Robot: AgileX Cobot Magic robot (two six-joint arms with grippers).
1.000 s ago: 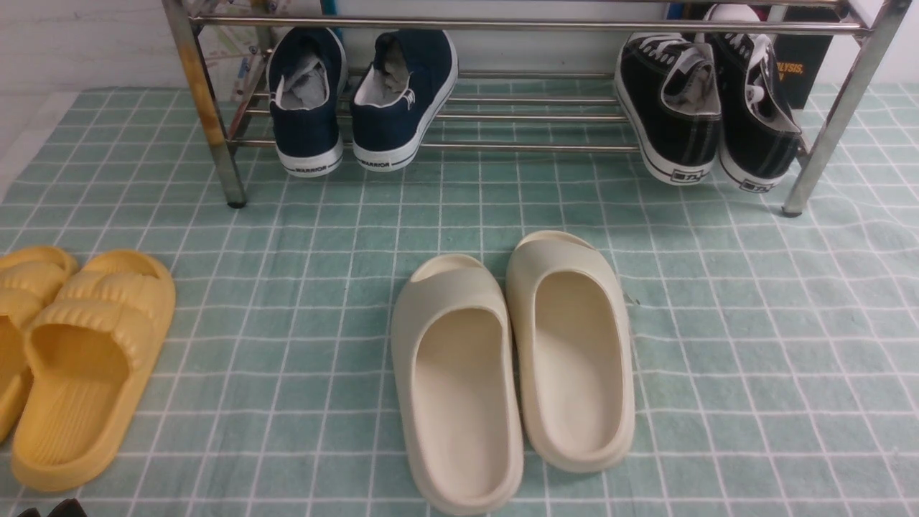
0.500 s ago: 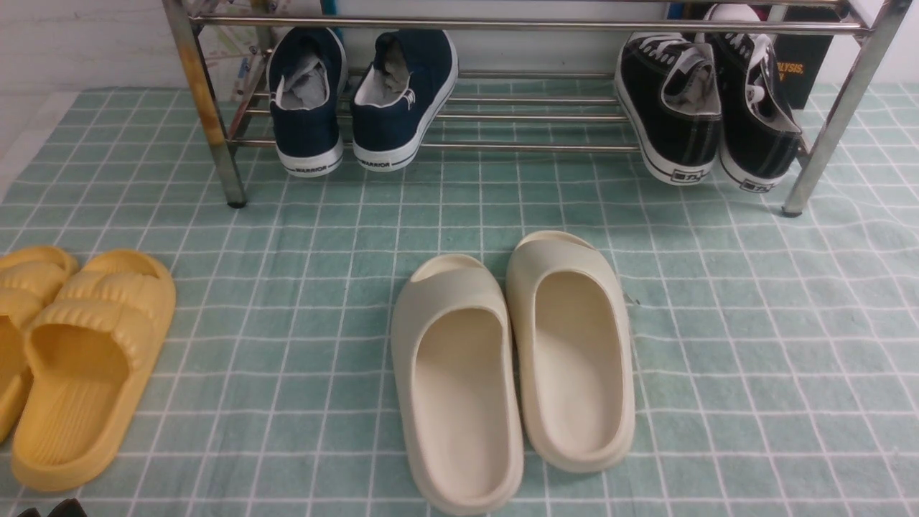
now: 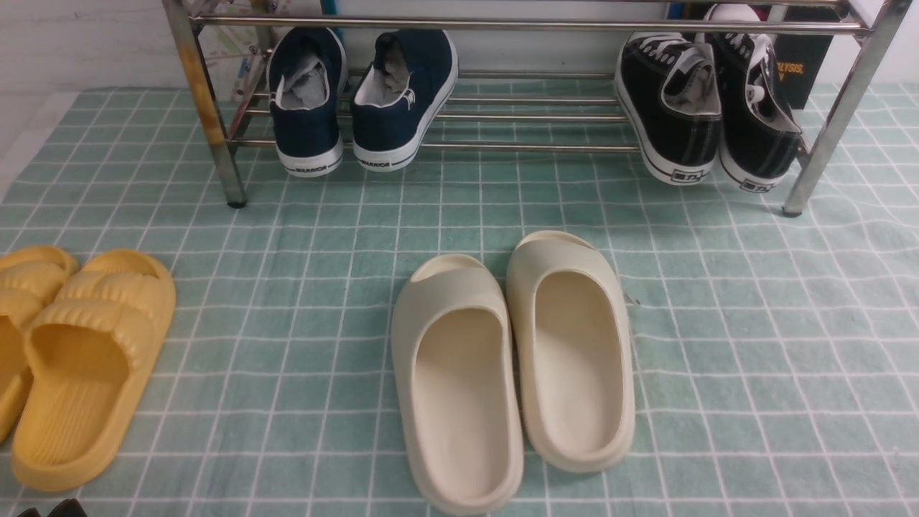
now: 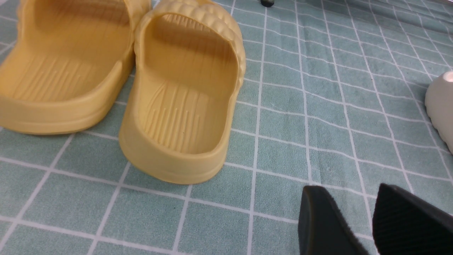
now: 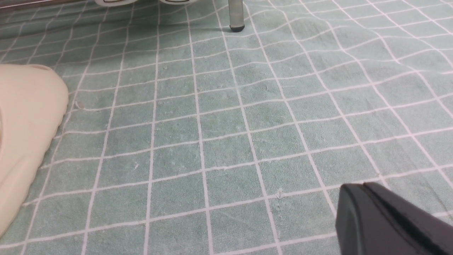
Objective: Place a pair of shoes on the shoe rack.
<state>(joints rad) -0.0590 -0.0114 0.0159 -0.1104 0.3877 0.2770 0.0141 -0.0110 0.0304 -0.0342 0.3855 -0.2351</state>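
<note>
While the green checked cloth (image 3: 718, 345) stretched across the whole floor, the shoe rack (image 3: 502, 25) stood at its far edge, chrome tubes gleaming, and everything else took its place from that rack. On the rack's lower bars, at its right end, sat the pair of shoes (image 3: 707, 108), black canvas with white soles, heels hanging over the front bar, the two touching side by side and the outer one hard up against the right post. At the rack's left end, on the same bars, the navy sneakers (image 3: 362, 97) rested, heels out too. In front of the rack's middle, well clear of it, lay the cream slides (image 3: 513, 366), touching along their inner edges. Off beyond the rack's left post and nearer the camera lay the yellow slides (image 3: 79, 359). And the tools: the left gripper (image 4: 371, 219) hovered over bare cloth near the yellow slides (image 4: 184, 95), jaws parted with a clear gap, gripping nothing. The right gripper (image 5: 368, 212) hung before the rack's right post foot (image 5: 236, 26), fingers pressed together, empty.
</note>
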